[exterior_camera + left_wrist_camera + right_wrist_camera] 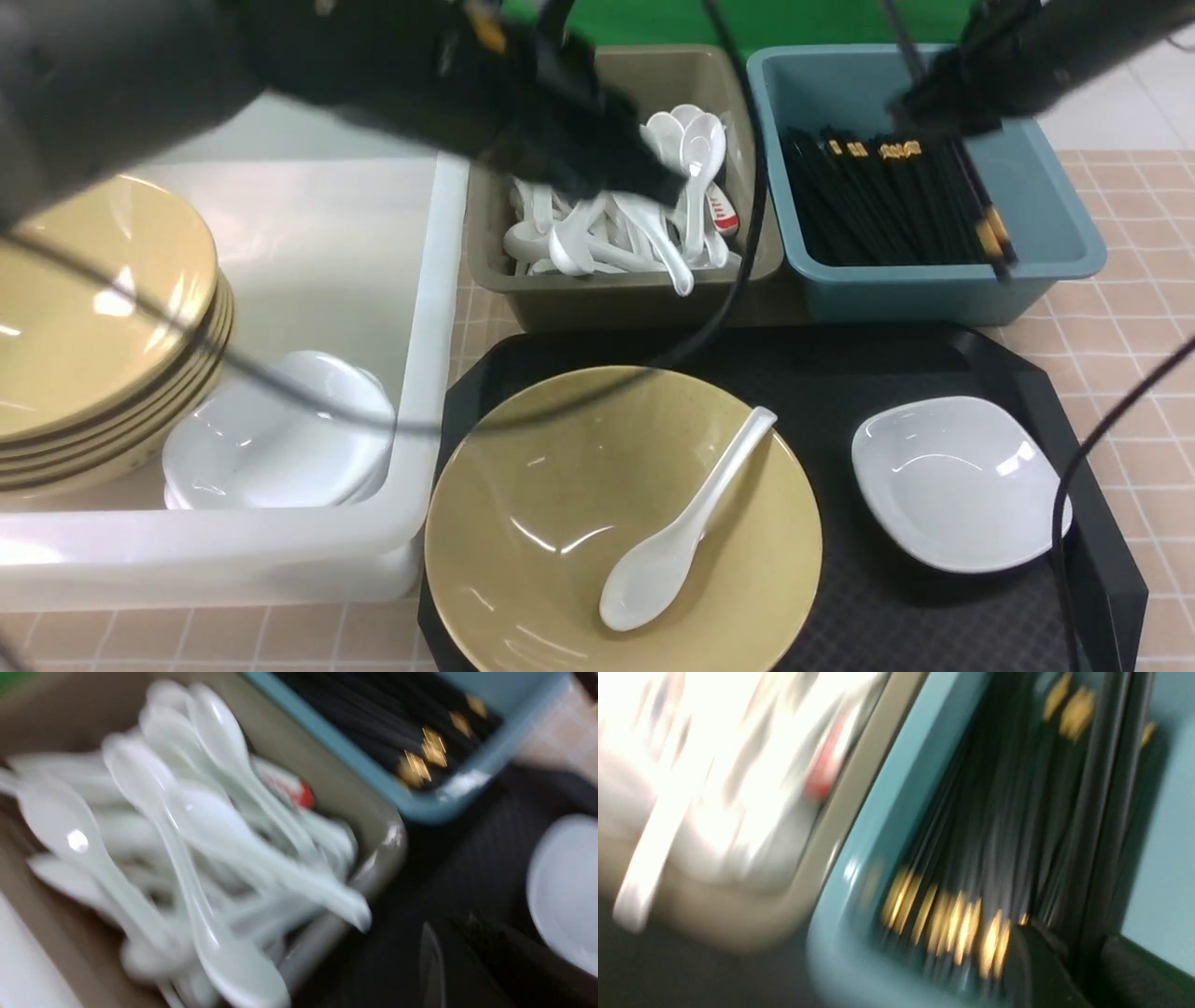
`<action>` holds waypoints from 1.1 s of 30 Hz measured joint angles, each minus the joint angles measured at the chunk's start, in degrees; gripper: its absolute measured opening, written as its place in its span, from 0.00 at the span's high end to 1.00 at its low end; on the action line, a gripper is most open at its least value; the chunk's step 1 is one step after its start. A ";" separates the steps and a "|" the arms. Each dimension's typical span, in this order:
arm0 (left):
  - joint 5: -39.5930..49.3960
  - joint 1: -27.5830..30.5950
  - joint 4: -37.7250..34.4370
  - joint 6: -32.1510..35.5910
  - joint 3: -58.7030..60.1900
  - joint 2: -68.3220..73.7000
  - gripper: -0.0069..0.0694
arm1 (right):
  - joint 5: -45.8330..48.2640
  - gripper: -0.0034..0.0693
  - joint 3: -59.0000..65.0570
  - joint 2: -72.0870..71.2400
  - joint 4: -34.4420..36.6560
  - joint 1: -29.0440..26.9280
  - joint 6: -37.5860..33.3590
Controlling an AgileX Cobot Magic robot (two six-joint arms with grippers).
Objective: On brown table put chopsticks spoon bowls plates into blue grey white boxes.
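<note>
A tan bowl [560,523] sits on the black tray, with a white spoon [681,532] lying inside it. A small white plate [957,481] rests on the tray beside it. My right gripper [934,117] [1083,952] hangs over the blue box [1055,187], shut on a pair of black chopsticks [980,210] [1106,812] that slant down over the box's near wall. My left gripper [653,182] [458,952] hovers over the grey box [635,299] of spoons, shut and holding nothing. Both wrist views are blurred.
The white box [420,373] on the left holds stacked tan bowls [93,327] and white plates [280,439]. The blue box is full of chopsticks. The black tray [1074,579] lies on the brown table [1120,308]. Cables hang across the tray and boxes.
</note>
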 joint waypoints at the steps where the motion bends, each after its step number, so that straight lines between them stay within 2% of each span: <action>1: -0.55 0.20 0.00 0.00 -1.48 0.88 0.91 | -1.84 0.73 -2.05 1.56 0.00 -0.54 1.45; 5: -2.20 0.48 0.16 0.00 -4.68 2.36 0.91 | -6.17 0.73 -9.27 9.71 0.00 -2.78 5.56; 10: -0.68 0.48 0.78 0.00 -5.13 2.26 0.91 | -5.14 0.72 -15.65 18.01 0.00 -4.72 6.39; 16: 9.23 0.48 5.14 0.00 -5.13 0.92 0.91 | 6.54 0.45 -20.94 21.59 -0.06 -5.42 6.85; 18: 14.28 0.48 7.10 -0.13 -5.13 -0.81 0.91 | 13.30 0.35 -23.96 20.94 -0.06 -4.87 3.38; 19: 15.12 0.48 7.40 -0.21 -5.13 -1.20 0.91 | 13.30 0.34 -24.21 20.86 -0.06 -4.87 2.99; 22: 20.00 0.64 10.22 -0.85 -2.15 -6.36 0.91 | 24.79 0.27 -28.28 17.91 -0.25 -2.24 -5.60; 27: 21.23 2.09 10.88 -1.48 6.04 -14.38 0.91 | 26.58 0.26 -26.11 11.08 0.19 2.22 -9.11; 33: 21.53 5.45 11.07 -3.91 26.21 -31.91 0.91 | 27.14 0.26 -9.86 -3.84 2.42 14.13 -18.71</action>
